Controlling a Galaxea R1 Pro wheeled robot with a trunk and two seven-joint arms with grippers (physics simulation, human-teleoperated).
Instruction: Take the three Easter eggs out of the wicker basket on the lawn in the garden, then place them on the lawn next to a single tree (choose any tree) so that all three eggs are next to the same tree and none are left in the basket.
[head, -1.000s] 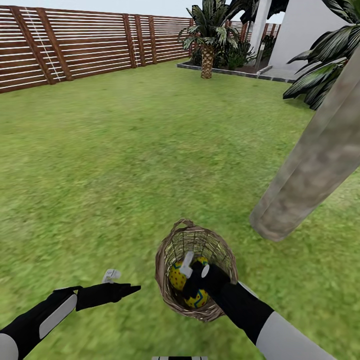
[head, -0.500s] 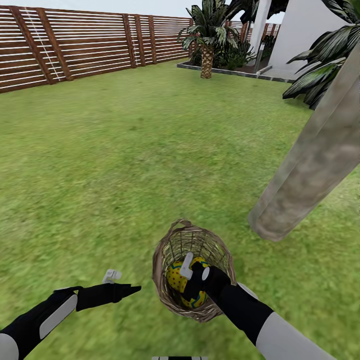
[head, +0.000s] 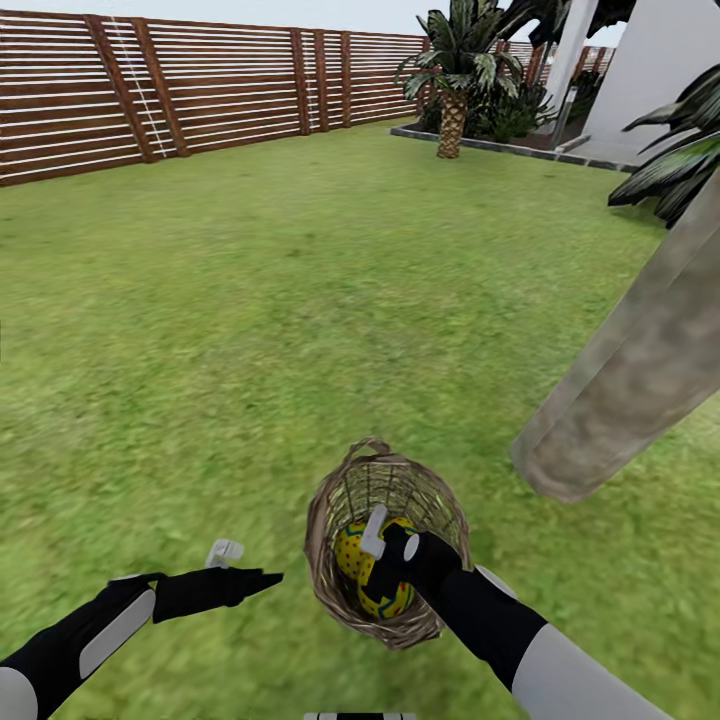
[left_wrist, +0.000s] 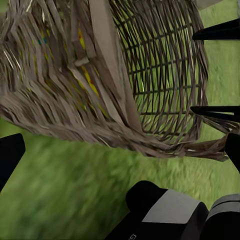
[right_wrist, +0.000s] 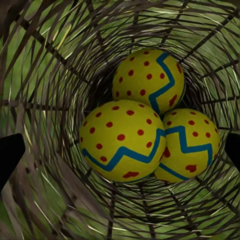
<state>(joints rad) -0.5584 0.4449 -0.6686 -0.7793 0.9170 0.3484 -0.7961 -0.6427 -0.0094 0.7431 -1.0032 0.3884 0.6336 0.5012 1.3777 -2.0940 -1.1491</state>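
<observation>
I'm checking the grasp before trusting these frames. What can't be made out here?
- Head view: right gripper covers most eggs in the wicker basket.
- Head view: tree crown cut off by the edge.
- Right wrist view: fingertips cropped; contact with Easter eggs unclear.

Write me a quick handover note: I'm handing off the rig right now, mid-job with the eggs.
Right claw: open, reaching into the wicker basket, fingertips either side of the eggs, nothing gripped.
Left claw: open, empty, hanging over the lawn beside the basket.
All three Easter eggs sit packed together in the basket bottom.
The tree trunk stands just ahead on the right.
Done: nothing out.
Left: lift each egg out, set all three on the grass by that trunk.
</observation>
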